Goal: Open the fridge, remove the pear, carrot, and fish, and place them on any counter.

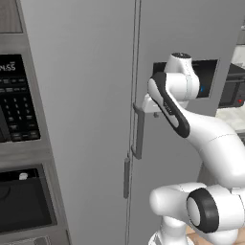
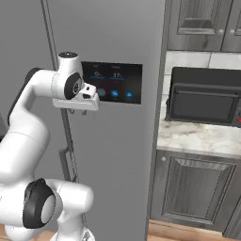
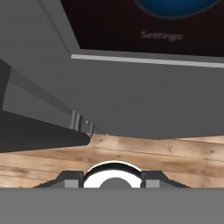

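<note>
Your hand (image 1: pixel 149 106) sits right up against the front of the fridge (image 1: pixel 91 95), at the top end of the right door's vertical bar handle (image 1: pixel 139 131). In the left base view the hand's white body meets the handle's upper bracket, but the fingertips are hidden behind the wrist, so you cannot tell how wide the hand stands or whether it has hold of the handle. In the right base view the hand (image 2: pixel 77 110) hangs just beside the black dispenser panel (image 2: pixel 113 82), with the door seam and handle directly below it. Both fridge doors are shut. A second, shorter handle (image 1: pixel 126 178) on the left door lies lower, below and to the hand's left. Off to the hand's right, past the fridge edge, the marble bench (image 2: pixel 197 136) carries a dark microwave (image 2: pixel 204 101). To the hand's far left stands a dark built-in oven (image 1: pixel 19 143) with a keypad.
</note>
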{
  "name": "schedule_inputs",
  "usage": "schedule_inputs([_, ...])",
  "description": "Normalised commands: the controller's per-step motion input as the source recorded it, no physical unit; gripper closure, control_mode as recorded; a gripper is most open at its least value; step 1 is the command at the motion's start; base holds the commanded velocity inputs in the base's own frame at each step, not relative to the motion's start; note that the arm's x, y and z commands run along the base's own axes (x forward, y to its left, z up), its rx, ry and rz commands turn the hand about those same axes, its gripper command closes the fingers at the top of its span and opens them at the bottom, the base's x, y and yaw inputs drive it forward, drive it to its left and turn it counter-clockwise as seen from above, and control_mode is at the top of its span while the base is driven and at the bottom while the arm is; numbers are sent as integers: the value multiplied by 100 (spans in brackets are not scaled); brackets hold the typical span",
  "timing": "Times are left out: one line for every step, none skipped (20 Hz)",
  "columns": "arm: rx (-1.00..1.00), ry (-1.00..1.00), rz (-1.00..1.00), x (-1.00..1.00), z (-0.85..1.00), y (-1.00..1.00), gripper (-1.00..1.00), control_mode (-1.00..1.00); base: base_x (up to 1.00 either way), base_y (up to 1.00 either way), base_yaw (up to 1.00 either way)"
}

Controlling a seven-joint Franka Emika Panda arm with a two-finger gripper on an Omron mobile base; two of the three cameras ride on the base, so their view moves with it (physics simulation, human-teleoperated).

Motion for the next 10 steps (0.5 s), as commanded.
schedule_inputs([0,0,0,0,0,0,-100,100,0,0,0])
schedule_inputs([0,0,0,0,0,0,-100,100,0,0,0])
schedule_inputs([0,0,0,0,0,0,-100,100,0,0,0])
schedule_inputs([0,0,0,0,0,0,-100,100,0,0,0])
schedule_inputs([0,0,0,0,0,0,-100,100,0,0,0])
schedule_inputs([0,0,0,0,0,0,-100,100,0,0,0])
schedule_inputs([0,0,0,0,0,0,-100,100,0,0,0])
schedule_inputs([0,0,0,0,0,0,-100,100,1,1,0])
schedule_inputs([0,0,0,0,0,0,-100,100,0,13,0])
schedule_inputs([0,0,0,0,0,0,-100,100,-19,27,0])
